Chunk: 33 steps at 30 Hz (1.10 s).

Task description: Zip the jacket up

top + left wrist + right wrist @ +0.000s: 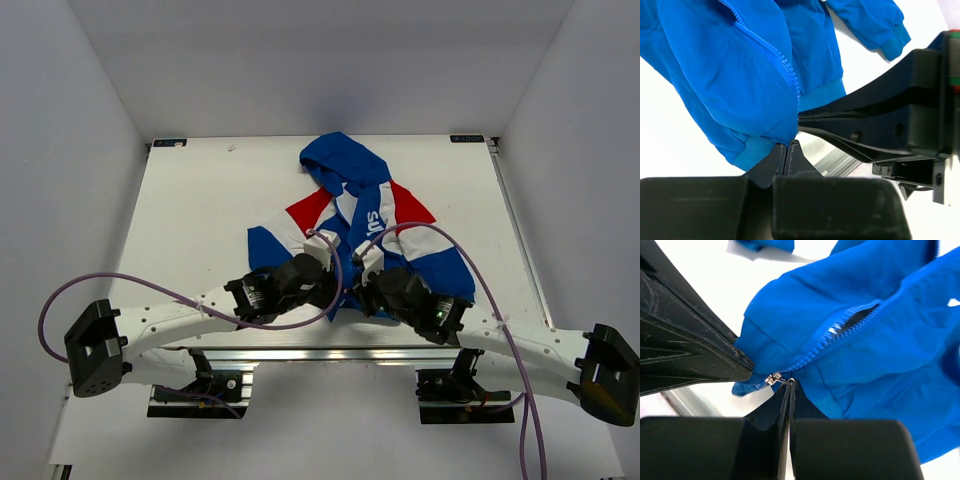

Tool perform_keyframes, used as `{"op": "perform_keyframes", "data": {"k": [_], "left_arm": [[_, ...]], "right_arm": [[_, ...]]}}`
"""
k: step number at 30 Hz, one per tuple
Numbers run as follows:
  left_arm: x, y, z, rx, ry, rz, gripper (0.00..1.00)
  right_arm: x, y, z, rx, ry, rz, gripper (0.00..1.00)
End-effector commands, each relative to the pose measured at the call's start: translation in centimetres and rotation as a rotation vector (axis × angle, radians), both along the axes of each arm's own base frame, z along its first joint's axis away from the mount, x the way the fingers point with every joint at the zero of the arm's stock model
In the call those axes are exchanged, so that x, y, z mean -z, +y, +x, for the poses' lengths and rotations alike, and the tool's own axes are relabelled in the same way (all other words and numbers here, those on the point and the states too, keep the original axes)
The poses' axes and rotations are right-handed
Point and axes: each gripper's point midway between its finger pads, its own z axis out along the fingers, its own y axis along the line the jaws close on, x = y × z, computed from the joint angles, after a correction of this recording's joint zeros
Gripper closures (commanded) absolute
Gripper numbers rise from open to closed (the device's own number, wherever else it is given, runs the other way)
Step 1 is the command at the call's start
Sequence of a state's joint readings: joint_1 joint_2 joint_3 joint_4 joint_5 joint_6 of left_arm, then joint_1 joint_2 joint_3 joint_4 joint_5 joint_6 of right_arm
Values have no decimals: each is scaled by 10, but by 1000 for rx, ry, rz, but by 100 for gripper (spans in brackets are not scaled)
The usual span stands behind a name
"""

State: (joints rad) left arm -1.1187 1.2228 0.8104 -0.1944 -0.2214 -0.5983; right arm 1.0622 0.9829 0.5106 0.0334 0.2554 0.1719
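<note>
**White table, two arms down at the hem**

White table [200, 200], plain pale walls [70, 120] boxing it in on three sides. The jacket [375, 215] lies at mid-table, hood toward the far edge, bottom edge facing the arms. The left gripper [786, 150] is pinched tight on the blue hem [756, 151] beside the zipper's foot. The right gripper [790, 385] is clamped on the tab of the silver zipper pull [773, 378], low on the track, and the teeth above it gape.

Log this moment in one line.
left gripper: shut on hem | right gripper: shut on zipper pull | jacket: not zipped
</note>
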Motion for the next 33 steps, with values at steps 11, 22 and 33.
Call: {"op": "perform_keyframes", "data": {"k": [11,22,33], "left_arm": [[7,1,-20,129,62,100,100],[25,19,-32,175,107,219,100],[-5,10,-18,196,-10,185,71]], "right_arm": [[-52,-19,37,179,-154,-20,100],[-64,-46,45,286,-161,-140,100],[-45,-17,-8,-30,58,-159,100]]}}
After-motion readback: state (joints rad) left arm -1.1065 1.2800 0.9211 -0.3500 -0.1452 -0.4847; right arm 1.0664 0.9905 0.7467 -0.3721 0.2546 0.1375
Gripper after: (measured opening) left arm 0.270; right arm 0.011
